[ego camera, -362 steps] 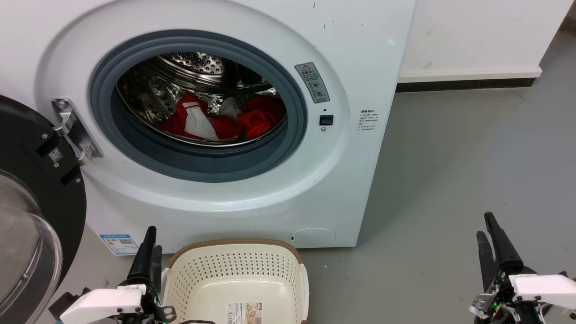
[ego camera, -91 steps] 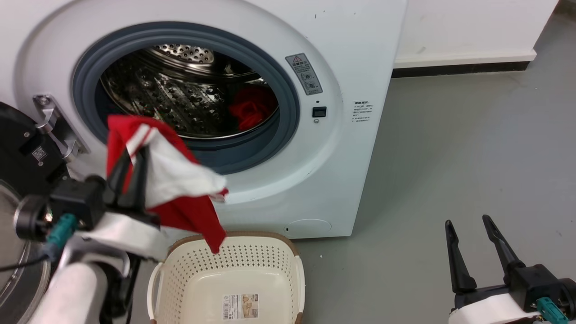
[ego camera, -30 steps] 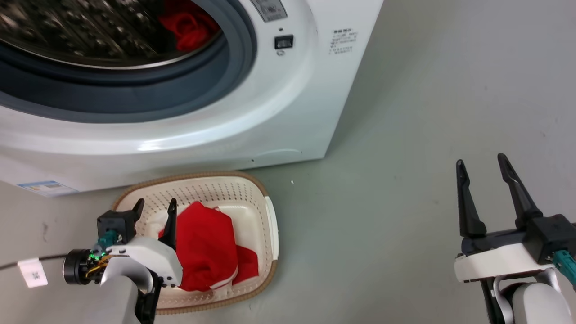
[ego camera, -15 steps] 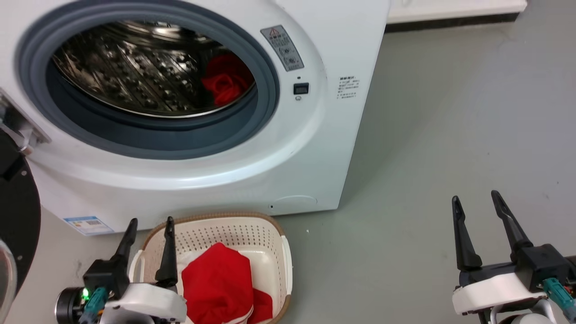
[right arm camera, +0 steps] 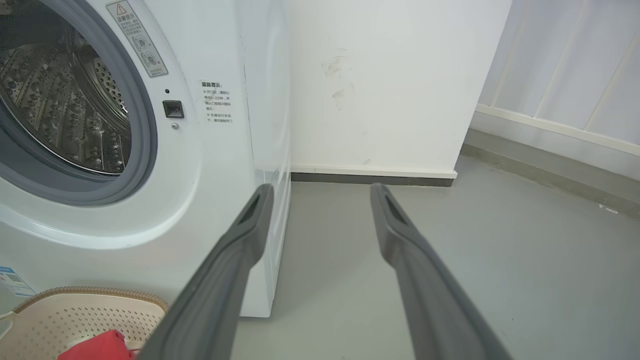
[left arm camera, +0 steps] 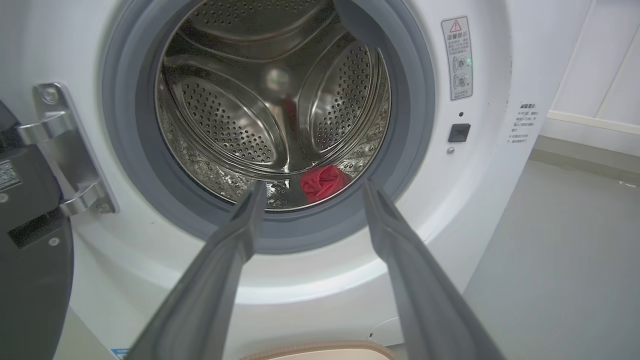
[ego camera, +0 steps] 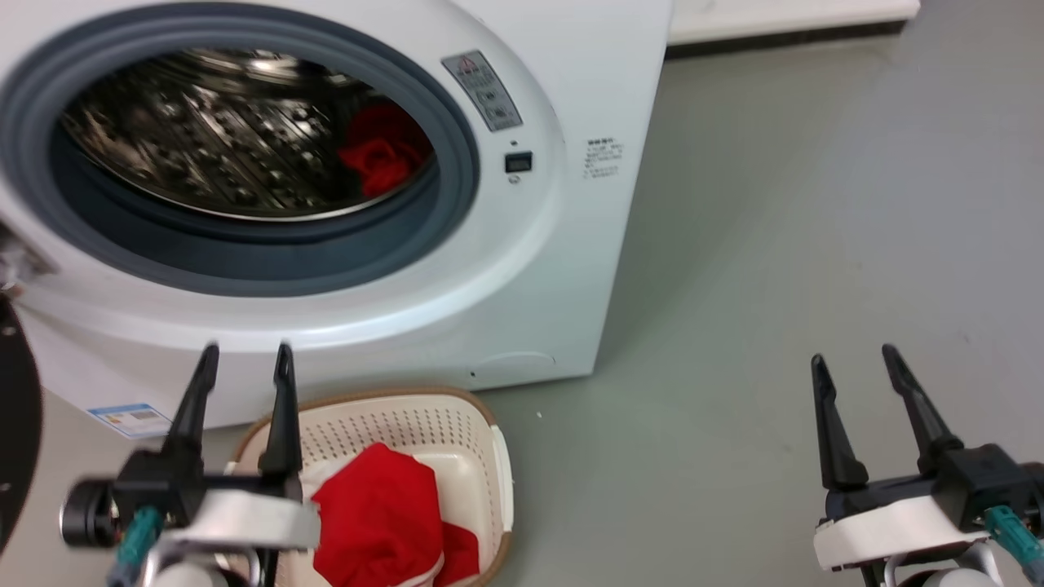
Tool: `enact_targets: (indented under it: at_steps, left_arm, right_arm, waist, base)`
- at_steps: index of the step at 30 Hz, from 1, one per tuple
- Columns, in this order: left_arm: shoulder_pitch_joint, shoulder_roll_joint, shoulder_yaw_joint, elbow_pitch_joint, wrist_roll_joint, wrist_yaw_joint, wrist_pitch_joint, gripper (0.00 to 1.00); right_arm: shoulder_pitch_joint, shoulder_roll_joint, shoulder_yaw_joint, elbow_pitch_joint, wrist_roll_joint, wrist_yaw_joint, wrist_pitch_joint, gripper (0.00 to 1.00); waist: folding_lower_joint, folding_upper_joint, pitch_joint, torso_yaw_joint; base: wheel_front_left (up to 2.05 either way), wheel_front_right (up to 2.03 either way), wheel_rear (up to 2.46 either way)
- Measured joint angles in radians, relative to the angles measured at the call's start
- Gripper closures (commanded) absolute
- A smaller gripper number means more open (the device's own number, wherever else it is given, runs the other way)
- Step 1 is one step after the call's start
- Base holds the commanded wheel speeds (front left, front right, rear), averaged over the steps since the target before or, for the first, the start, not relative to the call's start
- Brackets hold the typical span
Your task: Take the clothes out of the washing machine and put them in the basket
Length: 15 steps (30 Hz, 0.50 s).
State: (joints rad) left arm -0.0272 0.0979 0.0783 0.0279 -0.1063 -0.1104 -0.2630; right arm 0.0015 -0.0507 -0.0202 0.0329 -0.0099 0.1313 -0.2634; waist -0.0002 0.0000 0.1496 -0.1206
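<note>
The white washing machine stands on a smooth grey floor that runs wide and open from the machine's right side back to a white wall with a dark skirting strip. The porthole is open, and its grey rubber ring frames the perforated steel drum. Low on the drum's right side lies a crumpled red garment, small and partly tucked behind the ring from where the head looks. The black door hangs out to the left and is cut off by the picture's edge; its metal hinge shows from the left wrist. The cream basket sits on the floor just in front of the machine's base, though I cannot tell whether its brown rim touches the machine. Red clothes with white trim are heaped inside it, their near part cut off at the bottom. The left gripper hovers over the basket's left rim, its fingers spread with nothing between them, pointing at the porthole. That arm looks a little blurred. The right gripper hangs well off to the right over the floor, its fingers likewise spread and empty.
</note>
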Motion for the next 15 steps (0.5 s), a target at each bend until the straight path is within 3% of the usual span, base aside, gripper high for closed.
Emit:
enact_targets:
  at_steps: [7,9,11,15]
  left_arm:
    - [-0.192,0.106,-0.031,0.075,-0.029,-0.014,0.019,0.0]
    - [-0.273,0.142,-0.04,0.104,-0.05,-0.016,0.062,0.0]
    - [-0.434,0.197,-0.044,0.174,-0.127,-0.019,0.175,0.0]
    - [-0.6,0.291,-0.063,0.257,-0.155,-0.019,0.288,0.0]
  right_arm:
    - [-0.025,0.0,0.003,-0.002,0.026,0.0,0.0,0.0]
    - [-0.035,0.0,0.008,-0.002,0.032,0.0,0.0,0.0]
    - [-0.064,0.0,0.016,-0.005,0.05,0.0,0.0,0.0]
    - [-0.086,-0.001,0.03,-0.01,0.072,0.0,0.0,0.0]
  waist:
    - [0.0003,0.0,0.097,-0.048]
    - [0.0002,0.0,0.128,-0.065]
    - [0.0003,0.0,0.19,-0.102]
    - [0.0003,0.0,0.255,-0.141]
  base:
    - [0.0,0.0,0.0]
    - [0.0,0.0,0.0]
    - [0.0,0.0,0.0]
    - [0.0,0.0,0.0]
